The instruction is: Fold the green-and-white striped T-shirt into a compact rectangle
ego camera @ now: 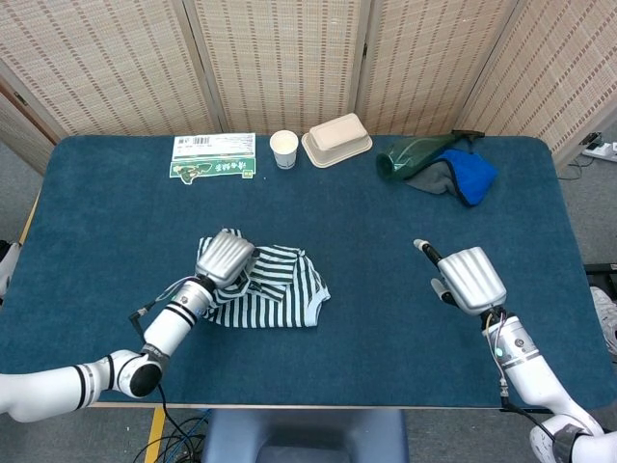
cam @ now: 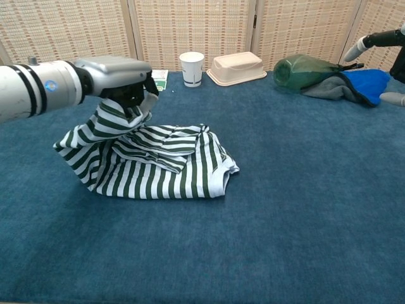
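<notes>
The counter (ego camera: 116,212) is covered edge to edge by dark blue cloth. Along its far edge a green-and-white packet (ego camera: 213,156) lies flat, with a paper cup (ego camera: 283,149) standing upright just beside it and a beige lidded box (ego camera: 336,140) next to the cup. Further right, a green bottle (ego camera: 410,153) lies on its side, touching a grey-and-blue cloth (ego camera: 461,177). Near the middle, towards the left, the striped T-shirt (ego camera: 280,287) rests on the cover, one end raised off the surface.
</notes>
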`<control>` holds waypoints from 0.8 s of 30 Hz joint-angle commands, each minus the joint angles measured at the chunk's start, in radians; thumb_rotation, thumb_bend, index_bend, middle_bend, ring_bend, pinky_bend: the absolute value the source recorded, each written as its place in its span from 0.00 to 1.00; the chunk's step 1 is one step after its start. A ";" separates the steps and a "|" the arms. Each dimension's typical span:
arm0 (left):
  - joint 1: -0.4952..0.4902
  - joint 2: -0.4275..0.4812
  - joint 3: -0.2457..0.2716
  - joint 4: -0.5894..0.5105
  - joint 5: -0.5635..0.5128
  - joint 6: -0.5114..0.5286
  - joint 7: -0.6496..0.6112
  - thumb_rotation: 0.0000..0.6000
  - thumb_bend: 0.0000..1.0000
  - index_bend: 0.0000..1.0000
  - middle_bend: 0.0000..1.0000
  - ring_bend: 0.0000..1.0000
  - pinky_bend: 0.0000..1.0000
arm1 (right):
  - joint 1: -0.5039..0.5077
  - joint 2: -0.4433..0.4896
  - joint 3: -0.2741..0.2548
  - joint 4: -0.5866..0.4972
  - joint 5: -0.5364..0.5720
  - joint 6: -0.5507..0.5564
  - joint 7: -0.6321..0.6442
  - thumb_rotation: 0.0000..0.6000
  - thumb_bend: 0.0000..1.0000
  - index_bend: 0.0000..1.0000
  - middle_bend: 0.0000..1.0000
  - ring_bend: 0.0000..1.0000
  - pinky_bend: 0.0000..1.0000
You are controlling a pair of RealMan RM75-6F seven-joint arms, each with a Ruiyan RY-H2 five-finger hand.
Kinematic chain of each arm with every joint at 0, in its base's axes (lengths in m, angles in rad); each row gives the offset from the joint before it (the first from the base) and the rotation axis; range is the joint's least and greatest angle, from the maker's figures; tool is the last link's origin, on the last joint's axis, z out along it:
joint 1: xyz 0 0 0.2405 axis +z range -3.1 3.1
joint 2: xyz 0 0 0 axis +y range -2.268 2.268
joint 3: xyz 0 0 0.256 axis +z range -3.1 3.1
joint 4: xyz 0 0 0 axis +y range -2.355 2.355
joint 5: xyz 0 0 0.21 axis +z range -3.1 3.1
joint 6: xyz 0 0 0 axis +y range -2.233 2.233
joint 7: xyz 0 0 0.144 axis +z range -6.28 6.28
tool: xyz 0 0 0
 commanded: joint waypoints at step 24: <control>-0.183 -0.282 -0.008 0.094 -0.228 0.152 0.280 1.00 0.62 0.67 0.91 0.83 0.85 | -0.011 0.001 0.004 0.023 0.008 -0.015 0.017 1.00 0.37 0.16 0.89 1.00 1.00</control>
